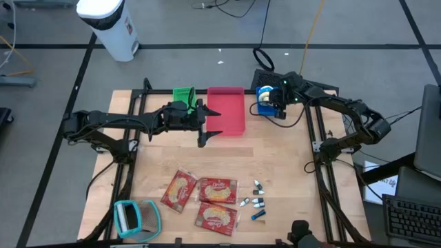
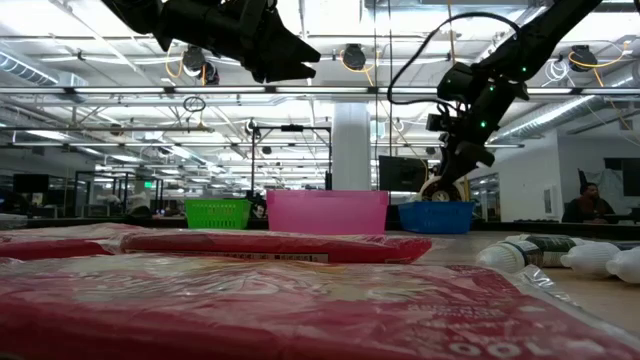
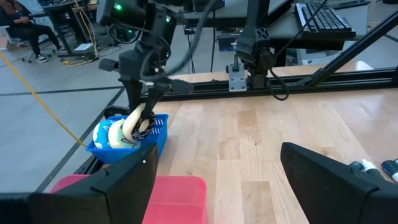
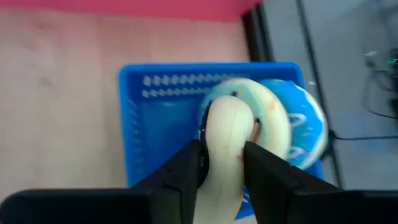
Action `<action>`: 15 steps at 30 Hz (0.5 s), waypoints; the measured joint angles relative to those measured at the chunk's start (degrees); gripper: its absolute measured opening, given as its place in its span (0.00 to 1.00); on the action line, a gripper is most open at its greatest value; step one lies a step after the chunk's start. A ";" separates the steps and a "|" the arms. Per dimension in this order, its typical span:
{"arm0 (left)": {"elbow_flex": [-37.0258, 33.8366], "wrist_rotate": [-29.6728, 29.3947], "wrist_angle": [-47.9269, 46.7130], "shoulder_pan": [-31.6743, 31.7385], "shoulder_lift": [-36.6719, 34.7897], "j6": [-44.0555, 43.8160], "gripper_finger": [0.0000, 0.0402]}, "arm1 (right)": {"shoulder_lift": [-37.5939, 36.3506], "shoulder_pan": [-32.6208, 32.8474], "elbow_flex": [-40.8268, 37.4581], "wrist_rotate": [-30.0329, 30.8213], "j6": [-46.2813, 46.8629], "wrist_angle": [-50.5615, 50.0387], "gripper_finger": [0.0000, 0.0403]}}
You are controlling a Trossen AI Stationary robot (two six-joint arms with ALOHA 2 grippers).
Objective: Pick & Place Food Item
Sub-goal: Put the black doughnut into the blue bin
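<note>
Looks like we're at the drop-off step. The right pincer [image 4: 222,163] is down over the blue basket [image 1: 265,98] at the far edge of the tabletop [image 1: 289,172], next to the pink basket [image 1: 227,110], with a pale, banana-looking food item [image 4: 225,140] between its fingers. The item is already resting in the basket against a white-and-blue ring thing [image 4: 292,127], maybe a toy donut, hard to say from this angle. The fingers sit right alongside it, so I honestly can't tell whether the pincer is clamped on it or letting go.

The left pincer [image 1: 210,127] just hangs over the pink basket with its fingers spread wide, holding nothing.

Next move, I'd guess: get the fingers fully apart, then lift straight up so they don't drag the item back out or bump the basket wall. Red snack packets [image 1: 200,200] and some little bottles [image 1: 257,203] sit at the near side, so there's more to grab.
</note>
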 joint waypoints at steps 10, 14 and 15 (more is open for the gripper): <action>-0.02 0.00 0.00 0.00 0.02 0.00 0.84 | -0.02 0.44 -3.13 3.92 -1.86 6.86 0.36; -0.02 0.00 0.00 0.00 0.02 0.02 0.84 | -0.33 1.61 -3.18 3.94 -1.90 6.31 0.34; -0.03 -0.01 -0.01 0.00 0.02 0.02 0.84 | -0.42 1.98 -3.18 3.90 -1.88 6.32 0.33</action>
